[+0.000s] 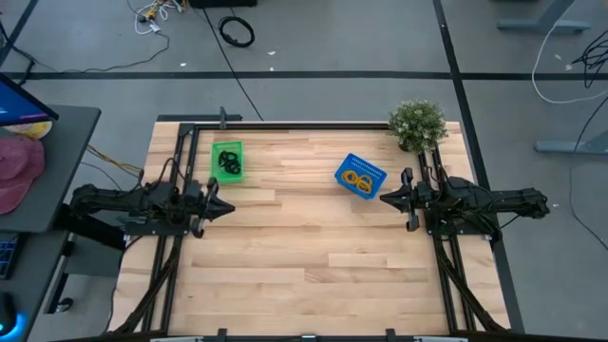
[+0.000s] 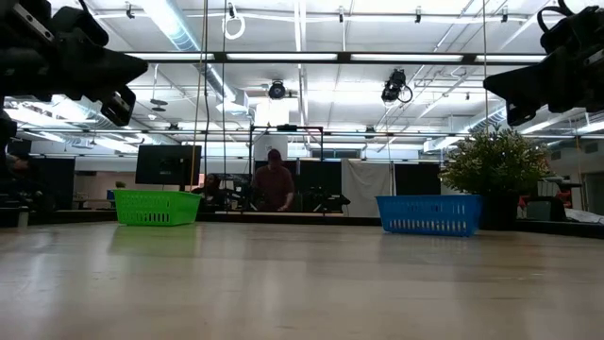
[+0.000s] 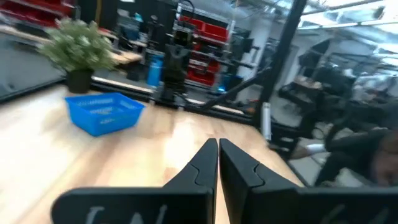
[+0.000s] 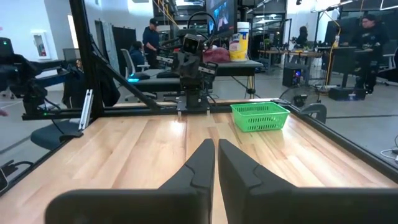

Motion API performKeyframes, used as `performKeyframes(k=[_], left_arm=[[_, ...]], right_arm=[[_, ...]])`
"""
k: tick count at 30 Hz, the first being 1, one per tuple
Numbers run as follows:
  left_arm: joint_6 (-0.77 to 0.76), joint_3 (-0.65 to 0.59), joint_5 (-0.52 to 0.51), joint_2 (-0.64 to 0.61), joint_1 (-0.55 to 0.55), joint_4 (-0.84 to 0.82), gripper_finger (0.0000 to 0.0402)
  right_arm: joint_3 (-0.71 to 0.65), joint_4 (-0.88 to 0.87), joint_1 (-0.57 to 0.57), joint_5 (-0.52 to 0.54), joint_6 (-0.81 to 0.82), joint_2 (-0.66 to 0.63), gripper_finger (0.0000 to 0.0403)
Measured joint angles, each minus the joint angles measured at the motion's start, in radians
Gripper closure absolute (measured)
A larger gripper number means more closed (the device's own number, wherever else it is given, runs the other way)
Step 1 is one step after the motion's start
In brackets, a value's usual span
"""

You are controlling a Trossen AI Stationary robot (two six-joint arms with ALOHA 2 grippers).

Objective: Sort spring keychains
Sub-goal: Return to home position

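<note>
We're seeing both arms sitting at opp. sides of the bench (image 1: 304,256), both raised above it. The left tool (image 1: 230,208) is hovering w/ fingers pressed together, gripping nothing. The right tool (image 1: 384,199) is doing the same, fingers closed, empty. The orange spring keychains (image 1: 358,180) are lying in the blue basket (image 1: 378,175) near the potted plant (image 1: 417,123). The black spring keychains (image 1: 228,164) are lying in the green basket (image 1: 228,146), near the left tool.

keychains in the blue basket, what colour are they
Orange keychains, lying in the blue basket; the high view shows them best.
</note>
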Motion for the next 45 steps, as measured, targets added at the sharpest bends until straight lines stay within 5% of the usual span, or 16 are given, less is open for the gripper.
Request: performKeyframes(k=[8, 45], left_arm=[[-0.117, 0.000, -0.062, 0.000, 0.000, 0.001, 0.0383], [-0.119, 0.000, -0.062, 0.000, 0.000, 0.001, 0.0383]], right_arm=[[0.000, 0.000, 0.000, 0.000, 0.000, 0.000, 0.0376], [0.000, 0.000, 0.000, 0.000, -0.002, 0.000, 0.0376]])
